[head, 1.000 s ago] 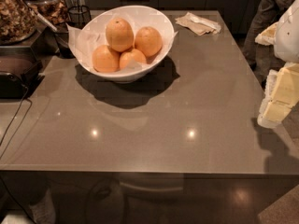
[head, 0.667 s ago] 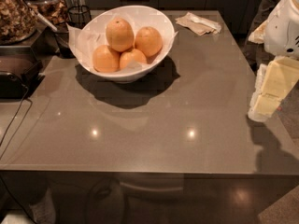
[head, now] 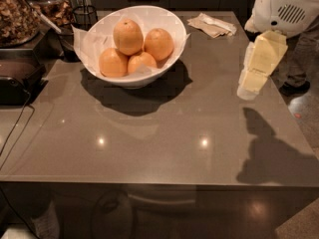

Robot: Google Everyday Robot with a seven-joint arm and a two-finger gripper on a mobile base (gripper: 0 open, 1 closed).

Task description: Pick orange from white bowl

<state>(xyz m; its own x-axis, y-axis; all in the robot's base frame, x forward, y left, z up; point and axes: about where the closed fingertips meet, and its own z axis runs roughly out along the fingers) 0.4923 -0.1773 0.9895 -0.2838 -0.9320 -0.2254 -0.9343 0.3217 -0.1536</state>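
Orange (head: pixel 128 36) on top of pile in white bowl (head: pixel 133 78), leaning on three smaller fruits (head: pixel 159 43); crinkled paper lining (head: pixel 82 41) under them. Bowl stands on far left part of grey surface (head: pixel 149 138). Claw (head: pixel 247 88) hangs over right edge of surface, pointing down, well apart from bowl; wide open. Crumpled napkin (head: pixel 212 24) at far edge, between bowl and white robot body (head: pixel 284 6)
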